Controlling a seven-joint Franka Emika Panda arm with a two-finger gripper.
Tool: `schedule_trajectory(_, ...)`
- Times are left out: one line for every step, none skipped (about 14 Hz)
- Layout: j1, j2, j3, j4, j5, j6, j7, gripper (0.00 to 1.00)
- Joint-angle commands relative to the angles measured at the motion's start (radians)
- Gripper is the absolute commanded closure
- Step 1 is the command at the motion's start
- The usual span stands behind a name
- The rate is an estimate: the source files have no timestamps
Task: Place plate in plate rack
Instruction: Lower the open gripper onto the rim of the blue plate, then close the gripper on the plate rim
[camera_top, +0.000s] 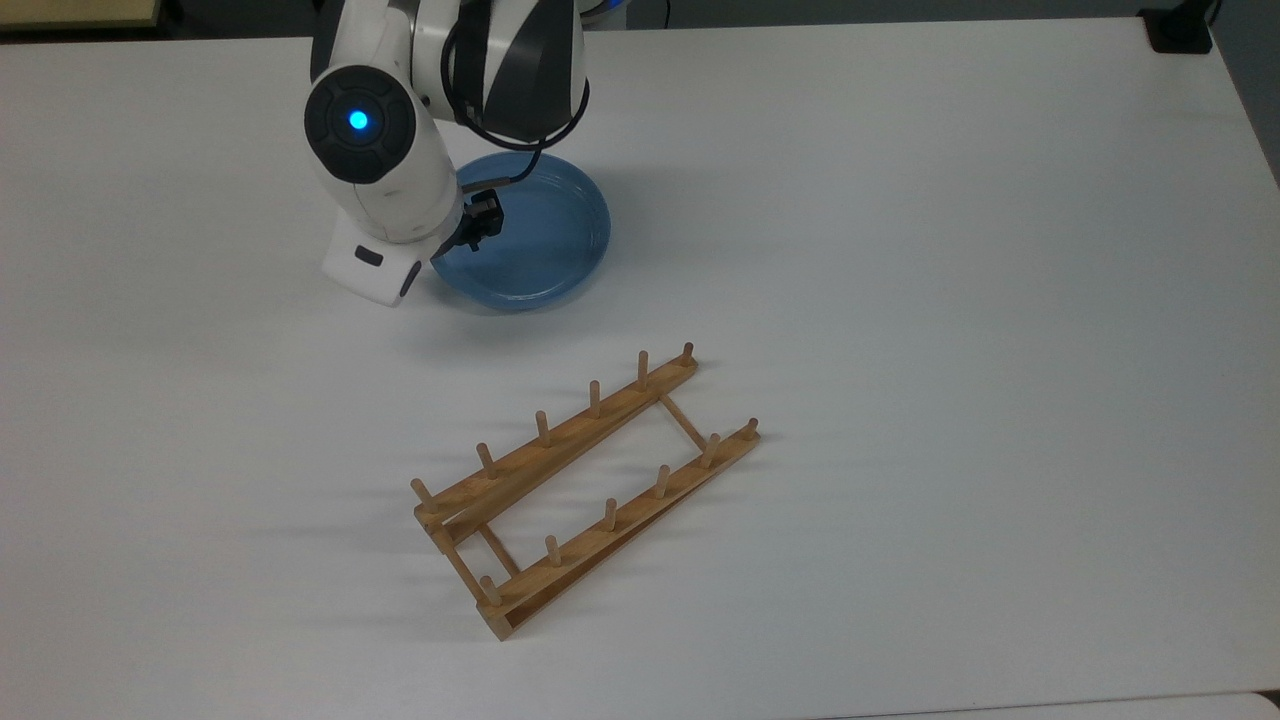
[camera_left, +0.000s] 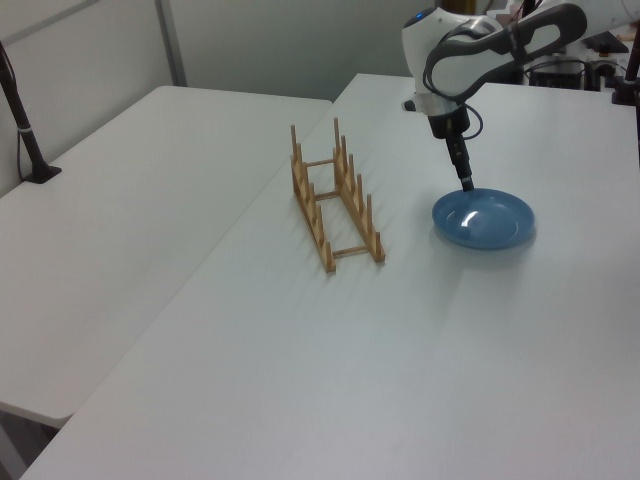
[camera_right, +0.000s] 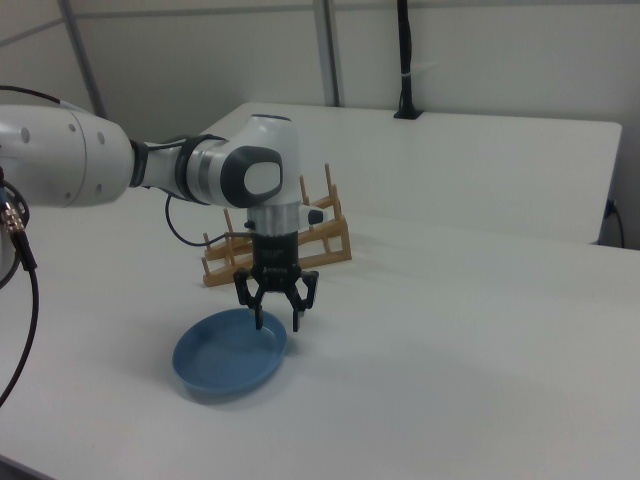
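Note:
The light-blue plate (camera_top: 545, 240) (camera_left: 485, 220) (camera_right: 228, 353) lies flat on the white table. My gripper (camera_top: 470, 238) (camera_left: 467, 183) (camera_right: 278, 322) points down at a slant at the plate's edge, on the top view's left. It is open and holds nothing. In the right view one finger (camera_right: 258, 318) hangs over the plate's inside and the other finger (camera_right: 297, 320) hangs outside the rim. The wooden plate rack (camera_top: 560, 440) (camera_left: 358, 210) (camera_right: 300, 240) stands with nothing in it, apart from the plate, lower in the top view.
A black clamp with a post (camera_left: 25, 130) (camera_right: 405, 60) sits on the neighbouring table. Another black block (camera_top: 1180, 30) is at the table's far corner. A seam separates the two tables in the left view. A cable (camera_top: 560, 110) runs along the arm.

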Motion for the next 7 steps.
schedule_trajectory(0.016,0.011,-0.01,-0.036,0.017,0.084,-0.03,0.36)
schedule_trajectory(0.016,0.014,-0.01,-0.044,0.017,0.108,-0.028,0.41)
schedule_trajectory(0.017,0.022,-0.01,-0.044,0.017,0.119,-0.03,0.44)
schedule_trajectory(0.019,0.022,-0.01,-0.045,0.017,0.119,-0.03,0.44)
schedule_trajectory(0.02,0.02,-0.01,-0.044,0.017,0.116,-0.03,0.46)
schedule_trajectory(0.02,0.022,-0.01,-0.045,0.017,0.115,-0.03,0.52)
schedule_trajectory(0.02,0.022,-0.01,-0.045,0.017,0.113,-0.03,0.59)
